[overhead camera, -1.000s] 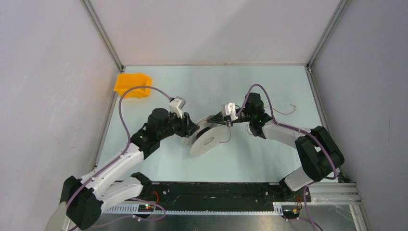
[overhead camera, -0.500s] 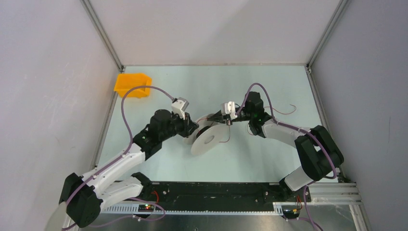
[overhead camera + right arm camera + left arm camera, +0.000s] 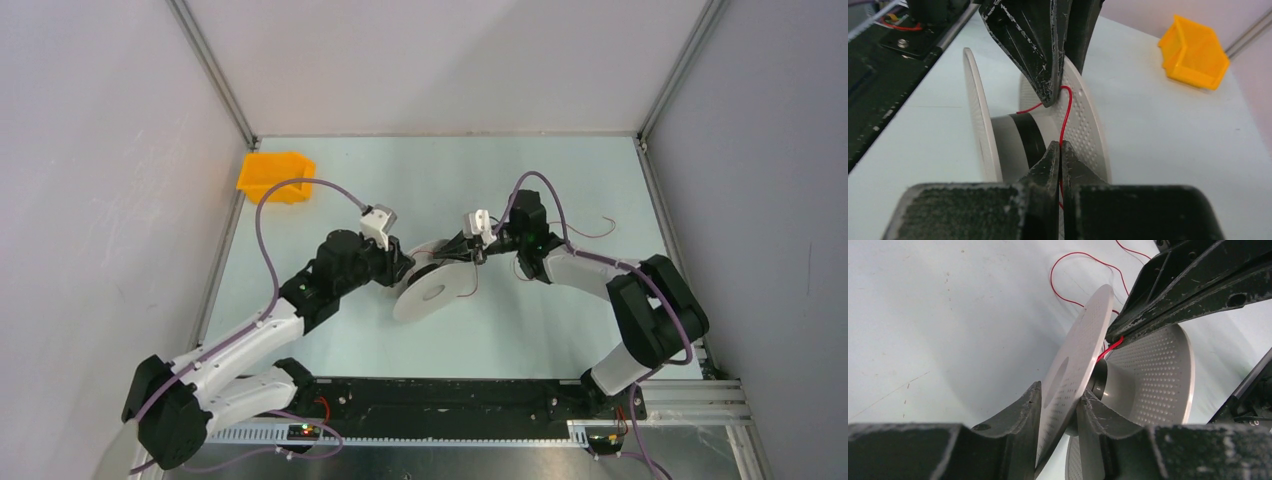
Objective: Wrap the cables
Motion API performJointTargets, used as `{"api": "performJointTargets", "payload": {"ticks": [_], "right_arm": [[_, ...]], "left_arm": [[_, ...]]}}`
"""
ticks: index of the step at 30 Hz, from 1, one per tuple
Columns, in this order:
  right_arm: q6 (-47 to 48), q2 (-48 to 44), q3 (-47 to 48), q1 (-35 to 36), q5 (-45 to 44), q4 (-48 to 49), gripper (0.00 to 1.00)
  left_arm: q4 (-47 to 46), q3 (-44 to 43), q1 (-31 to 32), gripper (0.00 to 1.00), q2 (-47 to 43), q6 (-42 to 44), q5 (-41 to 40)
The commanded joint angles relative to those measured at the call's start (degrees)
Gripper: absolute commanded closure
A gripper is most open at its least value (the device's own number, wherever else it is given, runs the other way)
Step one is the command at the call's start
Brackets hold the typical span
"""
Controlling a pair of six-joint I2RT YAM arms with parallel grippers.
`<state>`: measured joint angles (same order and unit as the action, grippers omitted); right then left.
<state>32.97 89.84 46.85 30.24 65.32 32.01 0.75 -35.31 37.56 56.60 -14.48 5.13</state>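
The left pincer (image 3: 1058, 401) clamps one flange of the white spool (image 3: 425, 292), holding it tilted over the tabletop (image 3: 400, 170). The right pincer (image 3: 1060, 150), pressed together, pinches a thin red cable (image 3: 1066, 125) that runs to the spool's hub

table (image 3: 450, 170): pale green | orange bin (image 3: 275, 176): its far-left corner | black rail (image 3: 450, 398): near edge

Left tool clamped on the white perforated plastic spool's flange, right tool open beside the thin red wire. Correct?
Not quite. The right tool is shut on the thin red wire, as the right wrist view shows. The left tool does clamp the flange of the white perforated plastic spool.
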Motion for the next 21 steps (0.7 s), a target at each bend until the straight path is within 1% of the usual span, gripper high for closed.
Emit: {"api": "performJointTargets", "payload": {"ticks": [1,6,9,12,17,19,21], "right_arm": [[-5.6,2.6,1.3,-0.4,5.8,4.4,1.00],[-12.5,5.1,1.3,-1.3,7.1,12.8,1.00],[-14.2,6.0,1.3,-1.6,7.2,15.6,1.00],[-14.8,6.4,1.3,-1.6,6.9,16.1,1.00],[-14.6,6.7,1.3,-1.6,6.7,15.7,1.00],[-14.6,6.7,1.3,-1.6,6.8,15.6,1.00],[-14.7,6.9,1.3,-1.6,6.8,15.6,1.00]], "left_arm": [[-0.3,1.5,0.2,0.64,1.1,1.1,1.1],[-5.1,3.0,0.8,0.63,0.7,3.1,5.0],[-7.3,4.1,1.0,0.62,0.0,5.1,6.0],[-9.3,4.5,0.9,0.61,0.0,6.3,6.7],[-10.0,4.2,1.1,0.62,1.3,7.0,6.1],[-10.2,4.0,1.0,0.63,1.8,7.0,5.8],[-10.4,3.9,1.1,0.67,2.0,7.1,5.8]]}}
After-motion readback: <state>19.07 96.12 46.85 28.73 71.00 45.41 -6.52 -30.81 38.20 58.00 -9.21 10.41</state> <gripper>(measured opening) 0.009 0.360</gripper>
